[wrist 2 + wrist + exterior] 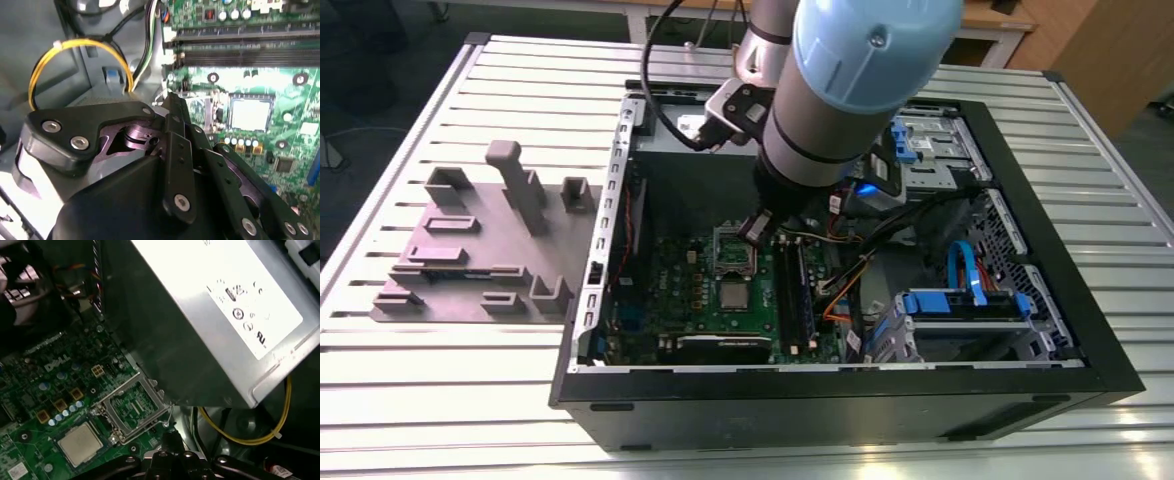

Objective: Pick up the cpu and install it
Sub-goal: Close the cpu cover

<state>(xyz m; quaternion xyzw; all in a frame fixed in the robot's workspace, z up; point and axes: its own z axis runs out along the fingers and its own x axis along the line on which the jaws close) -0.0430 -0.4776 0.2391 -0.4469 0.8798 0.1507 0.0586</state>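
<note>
The cpu [736,295] is a flat silver square lying in its socket on the green motherboard [674,290] inside the open computer case. It also shows in both wrist views, as the cpu [80,442] and the cpu [250,113]. Beside it the socket's metal load plate [134,406] stands flipped open. My gripper [758,228] hangs inside the case just over that plate's far edge. Its dark tip [169,436] looks shut with nothing in it, close to the plate's corner. The gripper [171,102] and its black linkage hide part of the board.
A silver power supply box [215,315] with a yellow cable loop [280,425] sits close behind the gripper. Memory slots [250,45] run beside the socket. Blue drive cages [961,300] fill the case at the exterior view's right. A grey fixture [480,240] stands on the slatted table.
</note>
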